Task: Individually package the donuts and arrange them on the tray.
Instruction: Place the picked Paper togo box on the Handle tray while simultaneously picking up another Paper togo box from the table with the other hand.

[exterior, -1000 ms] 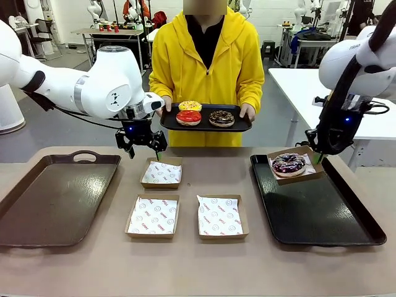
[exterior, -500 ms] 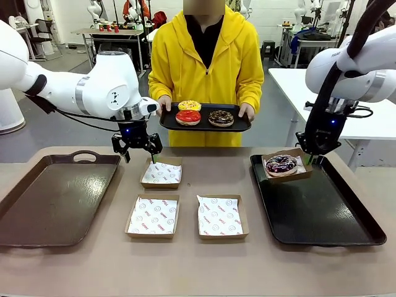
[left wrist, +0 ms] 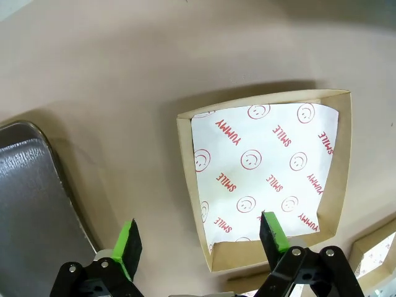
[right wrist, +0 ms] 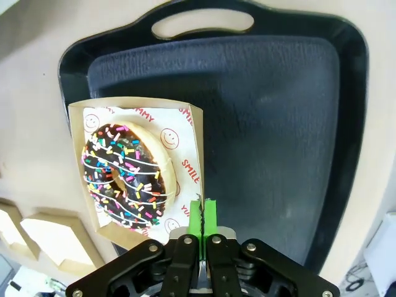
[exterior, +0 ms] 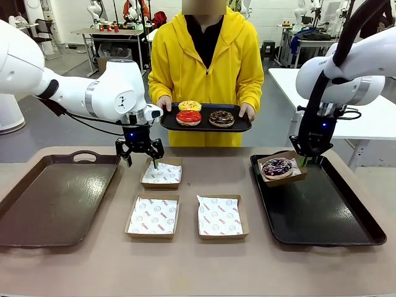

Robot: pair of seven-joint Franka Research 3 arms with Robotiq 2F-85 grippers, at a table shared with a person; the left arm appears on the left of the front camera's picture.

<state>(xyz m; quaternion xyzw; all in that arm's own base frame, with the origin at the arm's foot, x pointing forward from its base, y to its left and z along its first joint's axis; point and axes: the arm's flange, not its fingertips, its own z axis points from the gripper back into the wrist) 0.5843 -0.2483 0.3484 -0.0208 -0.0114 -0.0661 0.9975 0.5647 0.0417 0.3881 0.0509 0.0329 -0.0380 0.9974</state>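
Observation:
A purple sprinkled donut [exterior: 277, 167] [right wrist: 127, 176] lies in a paper-lined box [exterior: 291, 177] [right wrist: 179, 124]. My right gripper [exterior: 303, 159] [right wrist: 203, 213] is shut on that box's edge, holding it tilted low over the far left corner of the black tray [exterior: 322, 213] [right wrist: 272, 124]. My left gripper [exterior: 143, 162] [left wrist: 199, 229] hangs open just above an empty lined box [exterior: 162, 173] [left wrist: 266, 167], one finger over its near rim. The person holds a small black tray [exterior: 238, 125] with a yellow donut [exterior: 190, 106], a red donut [exterior: 189, 117] and a chocolate donut [exterior: 221, 117].
A brown tray [exterior: 55, 198] [left wrist: 31, 204] lies at the table's left. Two more empty lined boxes [exterior: 153, 216] [exterior: 221, 216] sit near the front middle. Most of the black tray's floor is bare.
My right gripper has carried the boxed donut leftward and lower over the black tray. My left gripper has moved lower over the empty box, still open.

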